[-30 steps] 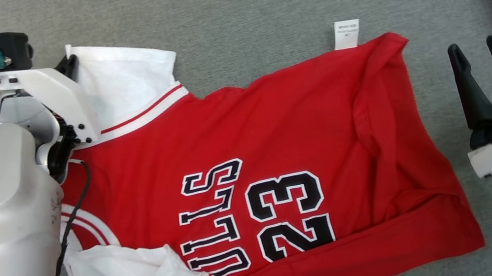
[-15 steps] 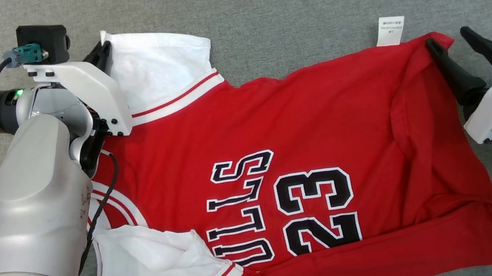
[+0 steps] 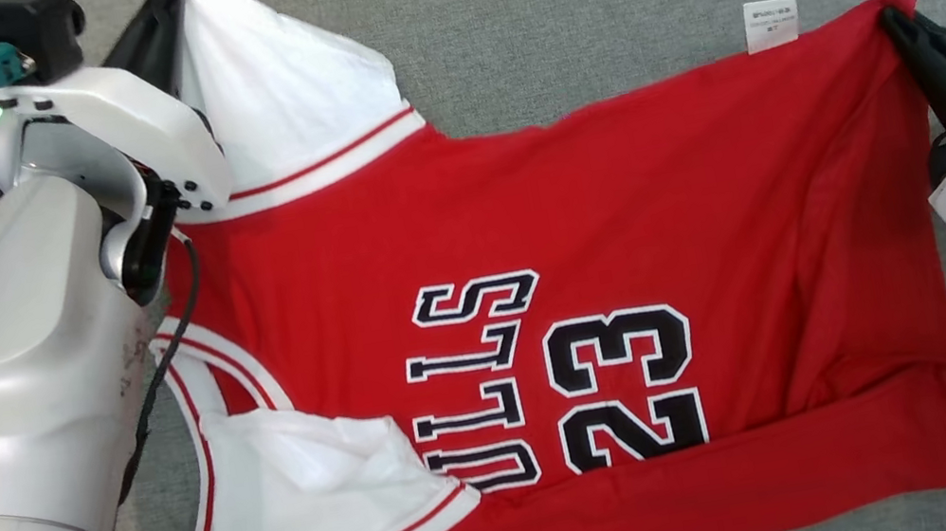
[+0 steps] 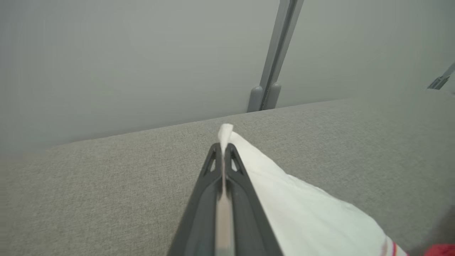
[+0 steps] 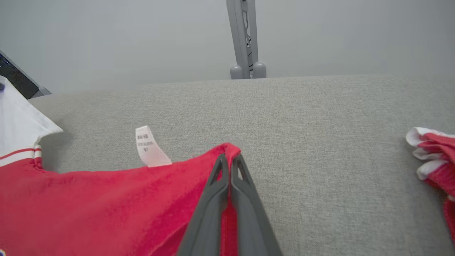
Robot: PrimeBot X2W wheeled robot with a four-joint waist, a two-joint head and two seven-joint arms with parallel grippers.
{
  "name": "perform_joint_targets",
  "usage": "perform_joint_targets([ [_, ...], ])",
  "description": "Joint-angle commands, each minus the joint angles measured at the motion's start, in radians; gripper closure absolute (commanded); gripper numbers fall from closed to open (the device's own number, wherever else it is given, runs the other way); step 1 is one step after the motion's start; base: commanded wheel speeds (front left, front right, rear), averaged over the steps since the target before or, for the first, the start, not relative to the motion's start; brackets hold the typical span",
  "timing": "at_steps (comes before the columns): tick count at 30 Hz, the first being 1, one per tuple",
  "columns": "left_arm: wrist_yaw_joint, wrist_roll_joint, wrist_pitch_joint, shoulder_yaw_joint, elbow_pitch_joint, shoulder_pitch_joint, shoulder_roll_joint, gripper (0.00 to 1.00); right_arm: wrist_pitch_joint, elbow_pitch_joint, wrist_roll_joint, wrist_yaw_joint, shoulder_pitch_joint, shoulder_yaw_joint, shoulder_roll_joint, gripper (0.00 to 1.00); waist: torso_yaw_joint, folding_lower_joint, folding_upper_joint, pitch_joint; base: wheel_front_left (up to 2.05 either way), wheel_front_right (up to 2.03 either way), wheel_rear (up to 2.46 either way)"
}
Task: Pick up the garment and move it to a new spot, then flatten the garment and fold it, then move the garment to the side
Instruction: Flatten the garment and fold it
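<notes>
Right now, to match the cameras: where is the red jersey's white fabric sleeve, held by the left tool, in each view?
Head view: white fabric sleeve, upper left.
Left wrist view: sleeve, lower right.
Right wrist view: sleeve, left edge.
Shared landmark: its red-striped cuff.

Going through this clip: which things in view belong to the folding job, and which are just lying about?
Part of the job:
- red jersey
- left gripper, shut on its white sleeve
- right gripper, shut on its hem corner

Just lying about:
- second red-and-white garment, apart to the right
- grey post in the background
</notes>
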Motion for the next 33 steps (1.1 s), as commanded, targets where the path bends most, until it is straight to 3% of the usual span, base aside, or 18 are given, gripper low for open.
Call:
perform_joint_targets([
  [1, 0.0, -0.017, -0.017, 0.006, -0.022, -0.011, 0.015, 1.0, -0.009, -0.011, 0.005, 0.0, 0.006, -0.005, -0.011, 1.0, 0.005, 0.0, 0.0, -0.006, 0.0, 0.0, 0.0],
  [7, 0.0, -0.043, -0.065, 0.02, -0.132, 0.058, 0.059, 1.0, -0.015, -0.058, 0.045, 0.0, 0.06, -0.027, -0.005, 1.0, 0.014, 0.0, 0.0, -0.028, 0.0, 0.0, 0.0],
  [13, 0.021, -0.095, -0.079, 0.056, -0.36, 0.239, 0.12, 1.0, 0.005, -0.147, 0.128, 0.0, 0.172, -0.041, -0.008, 1.0, 0.02, 0.0, 0.0, -0.06, 0.0, 0.0, 0.0],
  [18, 0.097, -0.144, -0.045, 0.089, -0.667, 0.477, 0.183, 1.0, 0.018, -0.2, 0.201, 0.0, 0.292, -0.09, 0.007, 1.0, 0.028, 0.0, 0.0, -0.08, 0.0, 0.0, 0.0],
  [25, 0.247, -0.193, 0.022, 0.121, -1.069, 0.829, 0.254, 1.0, 0.015, -0.223, 0.248, 0.0, 0.409, -0.141, 0.04, 1.0, 0.034, 0.0, 0.0, -0.096, 0.0, 0.0, 0.0],
  [29, 0.312, -0.216, 0.03, 0.138, -1.202, 0.975, 0.265, 1.0, -0.003, -0.245, 0.271, 0.0, 0.458, -0.168, 0.06, 1.0, 0.039, 0.0, 0.0, -0.102, 0.0, 0.0, 0.0],
  [33, 0.346, -0.236, 0.036, 0.148, -1.266, 1.062, 0.271, 1.0, -0.01, -0.262, 0.278, 0.0, 0.498, -0.187, 0.07, 1.0, 0.043, 0.0, 0.0, -0.105, 0.0, 0.0, 0.0],
])
